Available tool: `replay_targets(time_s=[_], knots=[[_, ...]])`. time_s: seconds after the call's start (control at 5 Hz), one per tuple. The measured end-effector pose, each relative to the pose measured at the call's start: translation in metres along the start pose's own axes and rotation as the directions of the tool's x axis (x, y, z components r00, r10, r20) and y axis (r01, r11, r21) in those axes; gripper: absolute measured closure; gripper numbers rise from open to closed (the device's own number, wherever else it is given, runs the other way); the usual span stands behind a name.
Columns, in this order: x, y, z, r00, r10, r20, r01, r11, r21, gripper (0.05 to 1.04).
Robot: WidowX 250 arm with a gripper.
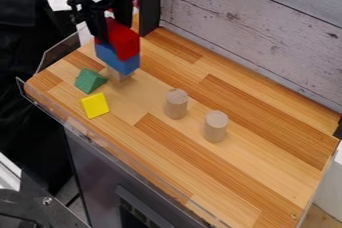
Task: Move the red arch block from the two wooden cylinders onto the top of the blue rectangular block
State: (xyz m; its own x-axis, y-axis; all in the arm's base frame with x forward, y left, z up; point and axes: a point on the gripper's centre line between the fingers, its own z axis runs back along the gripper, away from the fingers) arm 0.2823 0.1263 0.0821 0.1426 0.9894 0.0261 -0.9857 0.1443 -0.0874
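Your pincer [112, 28] stood at the red block [124, 41], above the blue block [118, 60]; you could not tell how far open it was or whether it gripped. Beneath the blue block was a pale block [119, 75]. Left and below the blue block lay a green prism [89, 80], then a yellow block [95, 105]; two pale cylinders [176, 104] stood to its lower right.

There are two round pale posts [176, 105], one red block [124, 41], one blue block [118, 61], one green block [89, 81], one yellow block [95, 105] and one more pale piece [119, 75]
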Motion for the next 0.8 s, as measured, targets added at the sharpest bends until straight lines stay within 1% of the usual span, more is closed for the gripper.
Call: replay_targets(time_s=[0.2,0.4,0.6,0.8], knots=[[-0.002,-0.003,-0.001,1.0,0.005,-0.017,-0.005,1.0,-0.01,0.459],[-0.002,-0.002,-0.002,0.999,0.002,-0.032,-0.002,1.0,0.002,0.161],[0.0,-0.001,0.0,1.0,-0.005,-0.024,0.005,1.0,0.009,0.085],[0.005,-0.005,0.02,1.0,-0.016,0.02,0.016,1.0,-0.025,0.086]])
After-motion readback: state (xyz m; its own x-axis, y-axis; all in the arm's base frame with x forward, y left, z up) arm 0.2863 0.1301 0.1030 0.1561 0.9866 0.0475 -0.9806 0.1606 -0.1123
